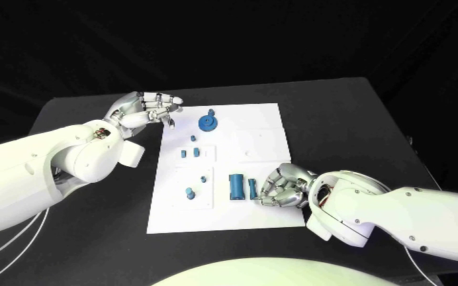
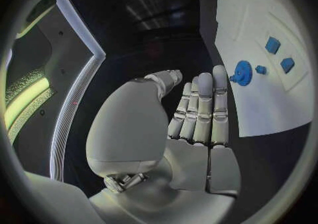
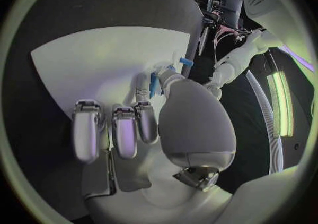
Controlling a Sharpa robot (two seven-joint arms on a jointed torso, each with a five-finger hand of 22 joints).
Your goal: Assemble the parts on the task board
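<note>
1. Task board, the flat white rectangular plate [image 1: 257,213], lies in the middle of the black table [image 1: 372,114]; small blue parts are scattered on it from its near half to its far end.
2. Near right: the right hand [image 1: 278,188] hovers over the board's right side with fingers curled down against a short upright blue block [image 1: 253,187]. Head view suggests contact; whether it is actually gripped, cannot tell.
3. Just left of that: a taller blue cylinder-like peg [image 1: 235,186], then a small blue stud [image 1: 191,194] and a tiny blue piece [image 1: 202,180] in the near-left area.
4. Mid board: two small blue blocks [image 1: 188,153] side by side.
5. Far end: a round blue gear-like disc [image 1: 208,123]. The left hand [image 1: 145,109] hovers just left of the board's far-left corner, fingers straight and together, holding nothing.
6. Handling judgement: parts look like rigid, light, smooth plastic, likely to slip or tip. Best pinched across opposite sides; take the disc by its rim.
7. Views: the left wrist view shows the left hand's flat fingers [image 2: 202,107] and the disc's raised hub [image 2: 241,72], also visible from the head. The right wrist view shows a blue piece [image 3: 153,83] at the fingertips.
</note>
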